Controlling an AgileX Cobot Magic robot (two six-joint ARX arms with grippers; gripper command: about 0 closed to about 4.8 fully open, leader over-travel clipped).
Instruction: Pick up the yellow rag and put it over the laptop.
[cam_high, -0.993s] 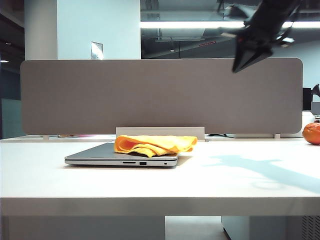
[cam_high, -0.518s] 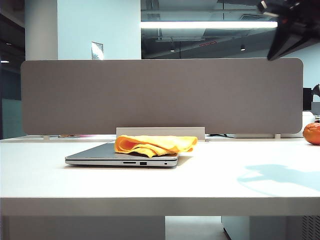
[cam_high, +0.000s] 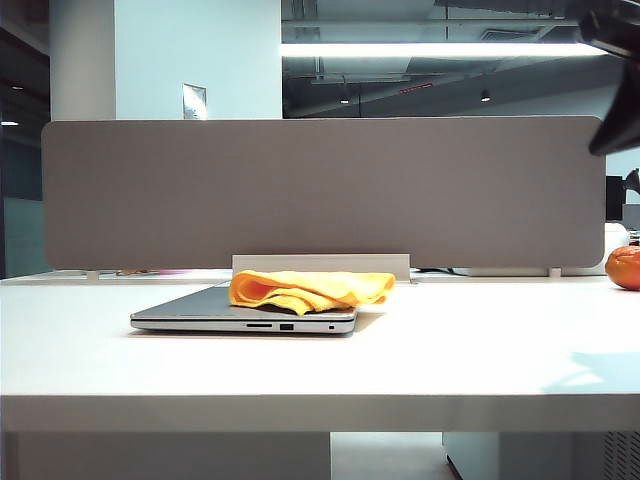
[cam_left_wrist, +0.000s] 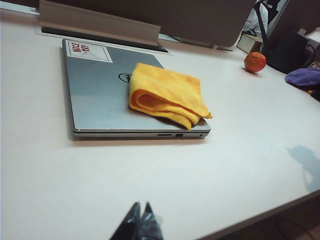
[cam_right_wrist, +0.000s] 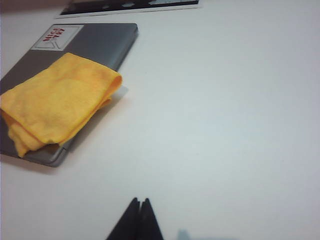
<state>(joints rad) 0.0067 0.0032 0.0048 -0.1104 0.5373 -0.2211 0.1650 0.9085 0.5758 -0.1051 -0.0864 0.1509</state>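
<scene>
Both pincers (cam_left_wrist: 139, 220) (cam_right_wrist: 139, 217) closed; yellow rag (cam_high: 310, 288) covers laptop (cam_high: 200, 312)

Table (cam_high: 450, 370) in front of and right of the laptop (cam_high: 200, 310): bare, open to a gripper. Rag (cam_high: 310, 288) lies folded on the lid's right part; left part uncovered. Grey divider (cam_high: 320, 190) walls off the rear. Orange (cam_high: 624, 266) at far right edge. Left gripper (cam_left_wrist: 140, 223) and right gripper (cam_right_wrist: 138, 219), both closed, hang over bare surface, well apart from the laptop.
</scene>
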